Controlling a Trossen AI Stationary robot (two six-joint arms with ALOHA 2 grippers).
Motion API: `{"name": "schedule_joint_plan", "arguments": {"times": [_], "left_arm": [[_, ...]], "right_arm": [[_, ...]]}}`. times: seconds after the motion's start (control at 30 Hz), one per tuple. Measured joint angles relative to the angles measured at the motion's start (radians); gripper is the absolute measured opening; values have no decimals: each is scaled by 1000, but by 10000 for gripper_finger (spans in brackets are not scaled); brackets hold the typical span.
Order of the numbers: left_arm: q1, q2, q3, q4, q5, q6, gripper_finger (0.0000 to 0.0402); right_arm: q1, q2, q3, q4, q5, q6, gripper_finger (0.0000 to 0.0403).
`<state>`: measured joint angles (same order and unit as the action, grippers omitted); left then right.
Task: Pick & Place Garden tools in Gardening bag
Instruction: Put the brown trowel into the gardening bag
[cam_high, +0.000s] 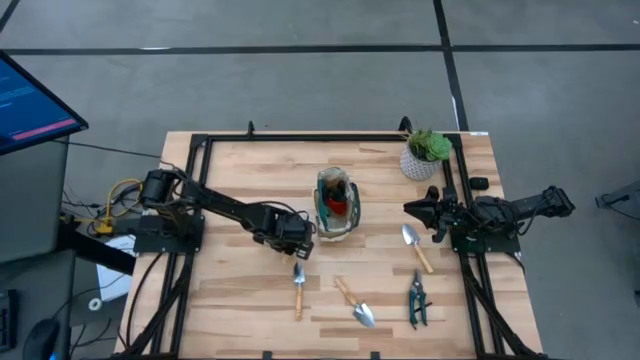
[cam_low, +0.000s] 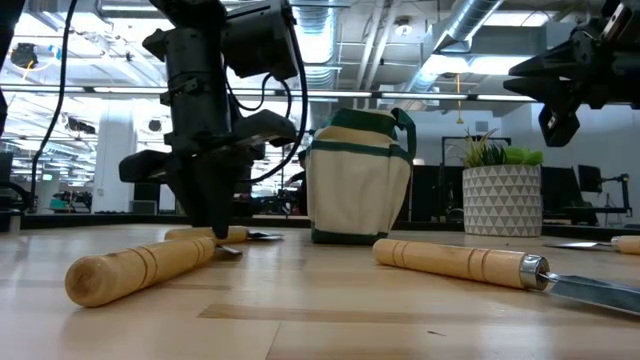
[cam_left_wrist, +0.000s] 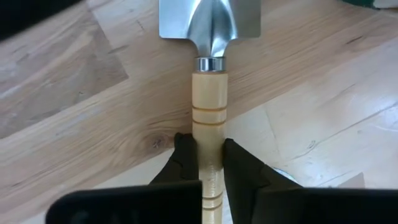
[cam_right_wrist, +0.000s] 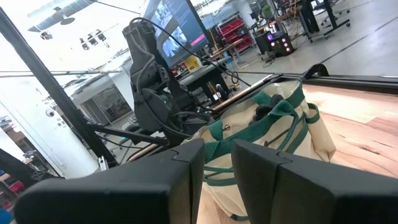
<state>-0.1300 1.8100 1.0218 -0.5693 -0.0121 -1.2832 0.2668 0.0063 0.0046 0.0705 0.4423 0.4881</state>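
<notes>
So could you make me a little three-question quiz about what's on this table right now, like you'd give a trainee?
1. True or false: the left pincer is at the wooden handle of a trowel.
2. Which of these stands at the table's far right corner in the overhead view? A) gardening bag B) potted plant C) pruning shears
3. Fill in: the right pincer hangs above the table near the bag and holds ____.

Key
1. True: its fingers are at the handle, and the trowel lies on the table.
2. B
3. nothing
</notes>
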Motion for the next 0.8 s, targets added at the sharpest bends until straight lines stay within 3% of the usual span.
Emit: {"name": "schedule_joint_plan", "arguments": {"times": [0.17, 0.4, 0.63, 0.8], "left_arm": [[8, -29, -4, -36, 0, 12, 9], [27, -123, -8, -240, -64, 20, 7], [47, -206, -10, -219, -64, 30, 7], [57, -376, -8, -207, -22, 46, 6]], "right_arm": [[0, 0, 0, 0, 0, 0, 76], [0, 0, 0, 0, 0, 0, 76], [0, 0, 0, 0, 0, 3, 76], [0, 0, 0, 0, 0, 16, 76]]}}
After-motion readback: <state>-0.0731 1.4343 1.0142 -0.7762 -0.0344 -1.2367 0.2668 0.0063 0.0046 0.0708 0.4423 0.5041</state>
